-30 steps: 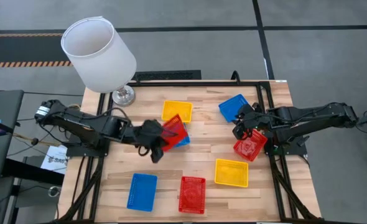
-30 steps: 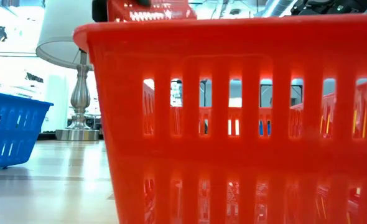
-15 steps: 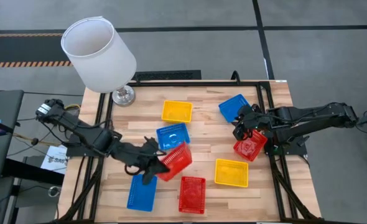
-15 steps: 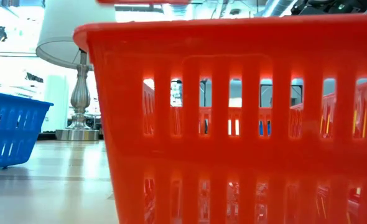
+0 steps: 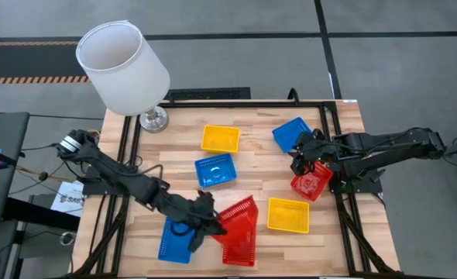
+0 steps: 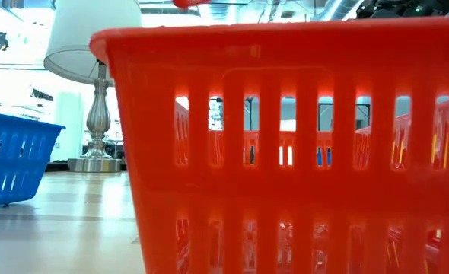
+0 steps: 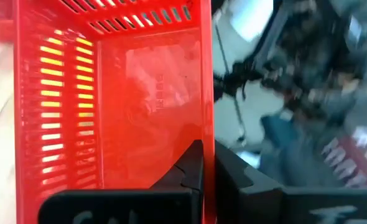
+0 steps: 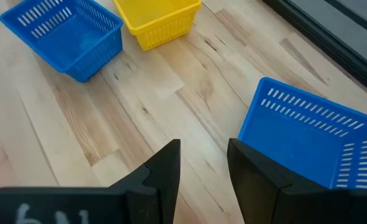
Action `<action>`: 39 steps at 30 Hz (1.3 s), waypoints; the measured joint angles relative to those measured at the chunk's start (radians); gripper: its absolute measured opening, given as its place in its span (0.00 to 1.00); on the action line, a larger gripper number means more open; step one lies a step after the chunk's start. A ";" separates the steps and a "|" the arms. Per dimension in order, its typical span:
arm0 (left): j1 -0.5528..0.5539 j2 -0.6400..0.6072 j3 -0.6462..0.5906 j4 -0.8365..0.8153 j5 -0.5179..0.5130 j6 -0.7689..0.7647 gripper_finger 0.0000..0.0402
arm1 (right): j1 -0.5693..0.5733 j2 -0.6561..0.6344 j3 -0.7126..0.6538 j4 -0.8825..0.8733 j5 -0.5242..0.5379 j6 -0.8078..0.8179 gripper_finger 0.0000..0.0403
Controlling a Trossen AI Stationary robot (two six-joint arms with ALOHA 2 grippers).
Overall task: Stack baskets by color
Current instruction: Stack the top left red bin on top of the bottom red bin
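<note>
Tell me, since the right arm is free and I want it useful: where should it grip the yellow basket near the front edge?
Probably a long rim of the yellow basket, taken from straight above, one finger inside the wall and one outside. It sits upright, open side up, apart from its neighbours, so the thin wall suits the right gripper and its open jaws.

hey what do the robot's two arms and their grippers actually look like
Both arms are dark, slim and jointed, with loose black cables trailing near their bases. The left arm has a small silvery fitting at its base end. The left gripper and the right gripper each end in two flat black fingers, with faint pale lettering on the body behind them.
</note>
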 joint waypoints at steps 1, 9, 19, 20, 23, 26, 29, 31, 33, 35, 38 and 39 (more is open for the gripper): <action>-0.001 0.016 0.000 0.006 0.018 0.049 0.00 | 0.000 0.000 0.000 -0.001 0.000 -0.003 0.39; 0.013 0.119 0.000 -0.034 0.183 0.688 0.00 | 0.000 0.000 0.000 -0.008 0.000 -0.008 0.39; 0.094 0.136 0.000 -0.206 0.196 1.507 0.00 | 0.000 0.000 0.000 -0.005 0.000 0.047 0.39; 0.110 0.143 0.000 -0.205 0.196 1.555 0.00 | 0.000 0.000 0.000 -0.007 0.000 0.055 0.39; 0.143 0.151 -0.001 -0.248 0.205 1.679 0.00 | 0.000 0.000 0.000 -0.009 0.000 0.084 0.39; 0.170 0.161 0.000 -0.271 0.228 1.791 0.00 | -0.001 0.000 0.000 -0.008 0.000 0.092 0.39; 0.172 0.171 -0.001 -0.297 0.223 1.895 0.00 | -0.001 0.000 0.000 -0.005 0.000 0.104 0.39; 0.161 0.181 0.000 -0.310 0.216 1.956 0.00 | -0.001 0.000 0.000 -0.004 0.000 0.108 0.39; 0.147 0.192 -0.001 -0.330 0.208 2.016 0.00 | -0.001 0.000 0.000 -0.005 0.000 0.108 0.39; 0.136 0.204 -0.001 -0.321 0.187 2.073 0.00 | -0.001 0.000 0.000 -0.004 0.000 0.111 0.39; 0.122 0.225 0.000 -0.276 0.122 2.146 0.00 | -0.001 0.001 0.000 -0.004 0.000 0.133 0.39; 0.118 0.229 0.000 -0.278 0.094 2.169 0.00 | -0.001 0.000 0.000 -0.005 0.000 0.135 0.39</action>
